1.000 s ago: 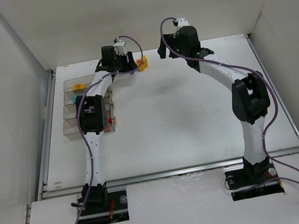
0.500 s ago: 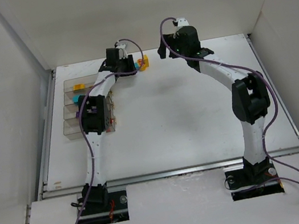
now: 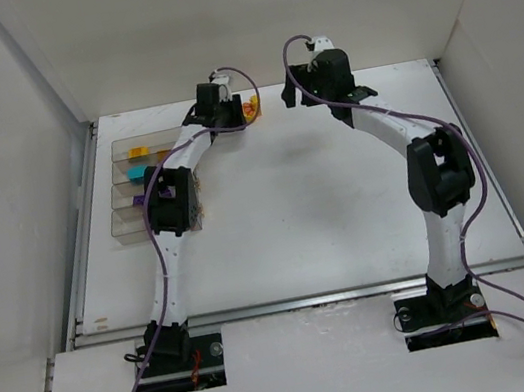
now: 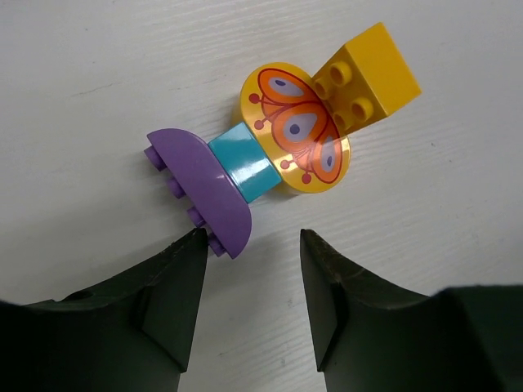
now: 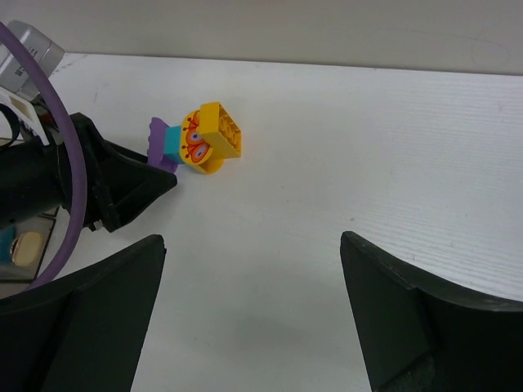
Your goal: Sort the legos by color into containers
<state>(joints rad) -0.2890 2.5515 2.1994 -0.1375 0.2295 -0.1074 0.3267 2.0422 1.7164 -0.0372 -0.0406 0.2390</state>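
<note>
1. Left gripper fingers apart, clamping nothing; 1 tip just beside the purple piece of the joined legos.
2. Joined legos lie on the table, far side, right of the containers.
3. Right gripper fingers wide apart, empty.

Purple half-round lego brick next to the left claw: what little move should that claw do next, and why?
Probably slide the left claw a little to its left, so its open fingers come around the purple half-round plastic brick. That brick lies just ahead and left of the gap, not yet between the fingers, and touches a teal block beside a yellow butterfly disc.
</note>
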